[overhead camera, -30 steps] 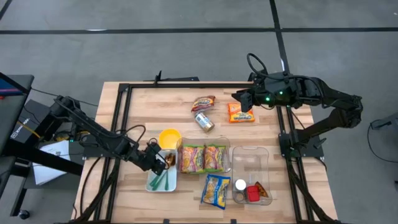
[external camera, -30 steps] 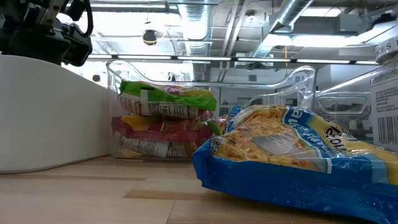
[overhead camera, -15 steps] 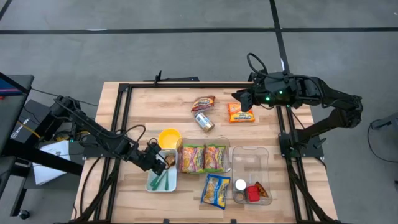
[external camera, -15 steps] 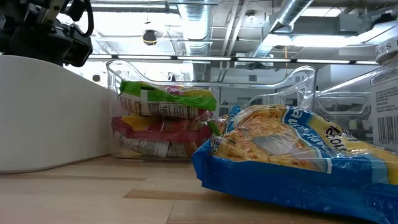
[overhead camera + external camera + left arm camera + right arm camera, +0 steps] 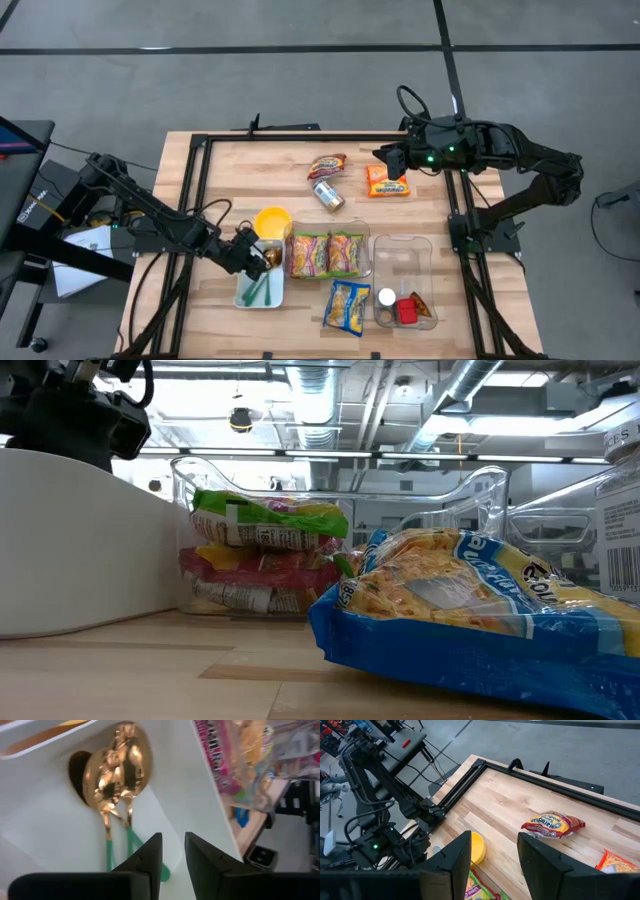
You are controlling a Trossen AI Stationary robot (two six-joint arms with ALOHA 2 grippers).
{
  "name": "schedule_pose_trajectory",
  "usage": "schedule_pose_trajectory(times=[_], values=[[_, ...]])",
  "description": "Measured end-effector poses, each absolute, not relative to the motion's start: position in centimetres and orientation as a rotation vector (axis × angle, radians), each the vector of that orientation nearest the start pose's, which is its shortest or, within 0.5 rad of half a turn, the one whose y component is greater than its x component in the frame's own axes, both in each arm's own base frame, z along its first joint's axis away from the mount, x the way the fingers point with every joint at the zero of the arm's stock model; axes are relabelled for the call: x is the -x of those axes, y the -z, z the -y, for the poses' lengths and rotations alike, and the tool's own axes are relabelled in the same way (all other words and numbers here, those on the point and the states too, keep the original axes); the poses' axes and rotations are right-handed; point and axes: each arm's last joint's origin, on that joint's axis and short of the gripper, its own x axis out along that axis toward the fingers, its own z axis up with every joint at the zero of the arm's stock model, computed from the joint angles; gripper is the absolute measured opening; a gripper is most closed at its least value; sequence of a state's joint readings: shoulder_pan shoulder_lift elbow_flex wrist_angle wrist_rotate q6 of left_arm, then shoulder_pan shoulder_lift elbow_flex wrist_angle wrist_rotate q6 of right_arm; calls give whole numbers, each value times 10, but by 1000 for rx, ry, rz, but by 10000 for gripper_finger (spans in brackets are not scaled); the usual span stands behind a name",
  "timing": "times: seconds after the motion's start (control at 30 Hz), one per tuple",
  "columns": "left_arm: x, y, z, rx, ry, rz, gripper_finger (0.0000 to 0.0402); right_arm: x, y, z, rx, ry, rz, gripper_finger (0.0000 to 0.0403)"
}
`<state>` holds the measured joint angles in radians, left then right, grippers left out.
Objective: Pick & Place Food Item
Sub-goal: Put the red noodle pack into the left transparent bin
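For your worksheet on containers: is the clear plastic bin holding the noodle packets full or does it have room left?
Full: in the high view, two noodle packets lie side by side, filling the clear plastic bin from wall to wall.

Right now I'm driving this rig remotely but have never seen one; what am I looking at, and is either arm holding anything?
These are two dark robot arms at a wooden table, each ending in a two-finger gripper. One picture looks straight down, one looks level across the tabletop, and one comes from each wrist.

The left gripper hovers over a white rectangular tray of gold spoons with green handles, fingers slightly apart, holding nothing.

The right gripper waits open and empty above the far right corner.

Also there: a yellow bowl, a clear bin of noodle packets, a blue noodle packet, an orange packet, a tin can.
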<state>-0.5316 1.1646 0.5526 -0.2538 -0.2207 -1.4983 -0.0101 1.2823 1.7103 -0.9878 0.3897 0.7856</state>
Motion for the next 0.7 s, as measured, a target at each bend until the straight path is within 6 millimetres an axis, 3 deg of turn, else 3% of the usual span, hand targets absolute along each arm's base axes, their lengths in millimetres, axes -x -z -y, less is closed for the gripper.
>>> schedule_pose_trajectory(times=[0.43,0.7], values=[[-201,-202,109,1012,-109,-637,76,-220,-459,13,-605,592,-427,154],[-210,-230,115,890,128,-390,76,-221,-458,11,-505,515,-476,154]])
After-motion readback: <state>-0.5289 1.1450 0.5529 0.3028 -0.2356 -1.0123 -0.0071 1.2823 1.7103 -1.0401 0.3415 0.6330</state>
